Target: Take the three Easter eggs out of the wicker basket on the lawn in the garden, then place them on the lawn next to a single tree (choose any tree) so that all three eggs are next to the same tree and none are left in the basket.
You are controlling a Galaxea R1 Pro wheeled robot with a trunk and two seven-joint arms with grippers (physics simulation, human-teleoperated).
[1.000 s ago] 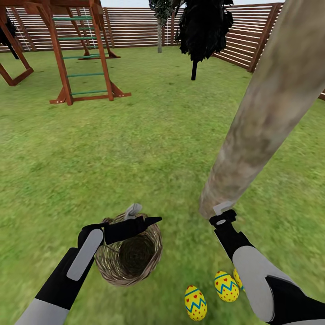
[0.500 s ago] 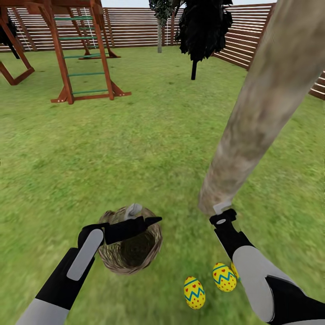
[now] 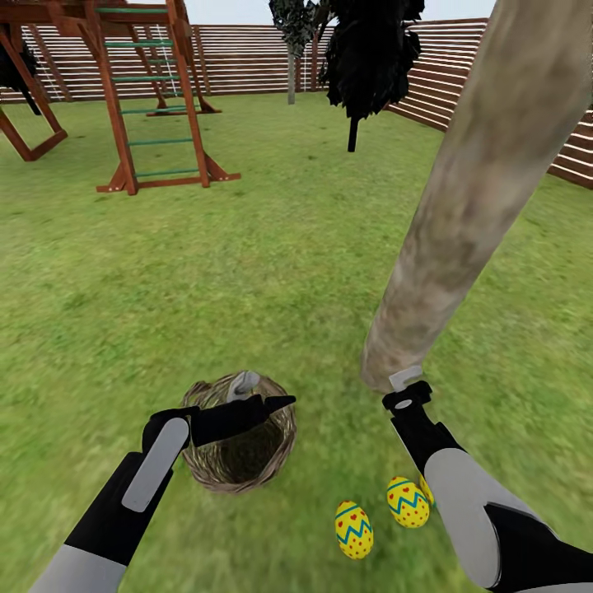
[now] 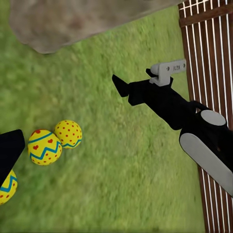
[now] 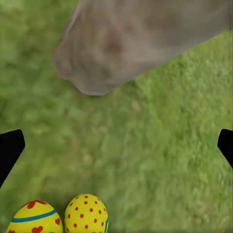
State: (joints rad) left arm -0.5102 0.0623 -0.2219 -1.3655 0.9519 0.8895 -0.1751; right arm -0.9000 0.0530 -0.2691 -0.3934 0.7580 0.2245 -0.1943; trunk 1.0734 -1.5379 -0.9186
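The wicker basket [image 3: 239,461] stands on the lawn [image 3: 247,272] with no egg showing inside it. My left gripper [image 3: 262,393] hovers open over its far rim, holding nothing. Two Easter eggs [image 3: 354,529] [image 3: 408,501] lie on the grass to the right of the basket. A third egg [image 3: 426,489] peeks out from behind my right forearm. All three eggs lie near the tree's base [image 3: 395,354]. The left wrist view shows the eggs [image 4: 44,146] [image 4: 68,133] [image 4: 6,187] close together. My right gripper [image 3: 405,387] is open and empty beside the trunk, its fingertips [image 5: 9,150] spread wide.
The pale trunk [image 3: 478,181] leans up and to the right, close to my right arm. A wooden play set [image 3: 123,99] stands at the far left. A dark conifer [image 3: 366,49] and a slatted fence [image 3: 247,58] close off the back.
The whole picture has shifted, so the camera moved: basket and eggs now sit slightly higher and smaller. Both grippers stay open and empty in the same pose.
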